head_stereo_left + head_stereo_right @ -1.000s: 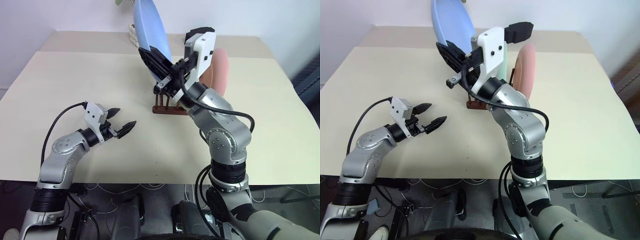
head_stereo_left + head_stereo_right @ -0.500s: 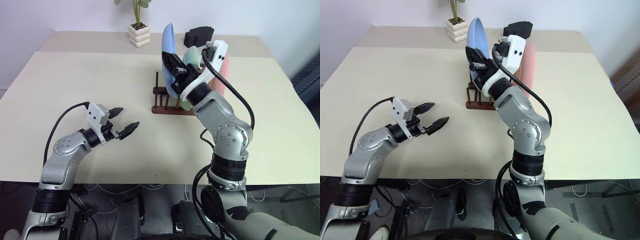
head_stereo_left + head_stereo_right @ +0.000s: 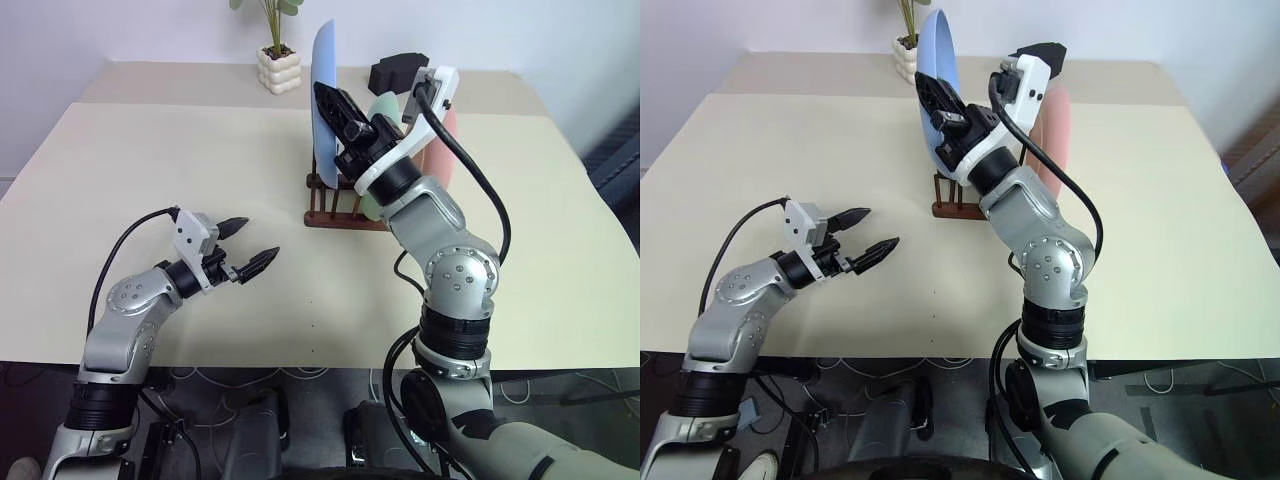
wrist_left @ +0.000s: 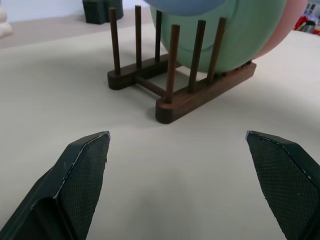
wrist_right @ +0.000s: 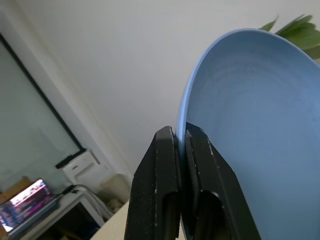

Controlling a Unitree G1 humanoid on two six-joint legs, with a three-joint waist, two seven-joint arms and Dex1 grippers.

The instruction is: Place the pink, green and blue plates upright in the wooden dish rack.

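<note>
My right gripper (image 3: 336,108) is shut on the rim of the light blue plate (image 3: 322,88), holding it upright and edge-on just above the left end of the wooden dish rack (image 3: 330,218). The right wrist view shows both fingers (image 5: 162,170) pinching the blue plate's (image 5: 245,110) edge. The mint green plate (image 4: 240,35) and the pink plate (image 3: 446,135) stand upright between the rack's pegs (image 4: 172,65), the pink one farthest right. My left gripper (image 3: 255,240) hovers open and holding nothing over the table, front-left of the rack.
A small potted plant (image 3: 278,62) and a black block (image 3: 395,72) sit at the back of the beige table (image 3: 150,160), behind the rack. Bare tabletop lies between my left gripper and the rack.
My right wrist rolled, turning the blue plate from a tilted pose to upright and edge-on over the rack's left end. The left gripper stayed where it was.
</note>
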